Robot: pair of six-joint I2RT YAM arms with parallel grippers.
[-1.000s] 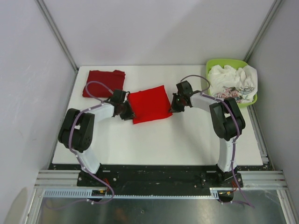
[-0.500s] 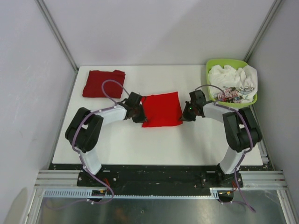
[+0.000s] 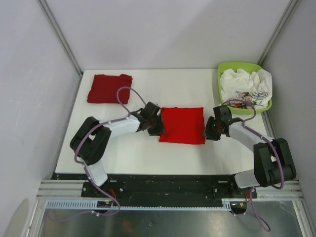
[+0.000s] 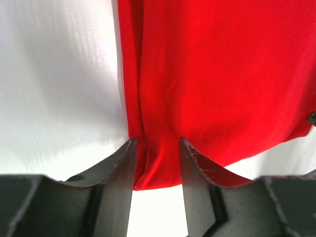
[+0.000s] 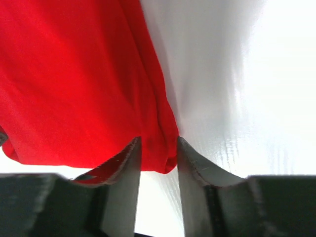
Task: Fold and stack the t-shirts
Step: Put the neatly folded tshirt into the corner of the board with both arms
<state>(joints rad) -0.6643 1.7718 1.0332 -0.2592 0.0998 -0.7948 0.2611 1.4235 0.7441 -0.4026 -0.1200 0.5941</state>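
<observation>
A bright red folded t-shirt lies flat in the middle of the white table, its plain side up. My left gripper sits at its left edge and my right gripper at its right edge. In the left wrist view the left gripper has its jaws parted, with the shirt's corner lying loose between them. The right gripper is likewise parted astride the shirt's opposite corner. A darker red folded t-shirt rests at the table's far left.
A lime-green basket holding crumpled white and patterned cloth stands at the far right corner. Grey walls enclose the table on three sides.
Both arms slid the bright red t-shirt rightward and a little nearer across the table. Both sets of jaws have since spread apart from the cloth.
</observation>
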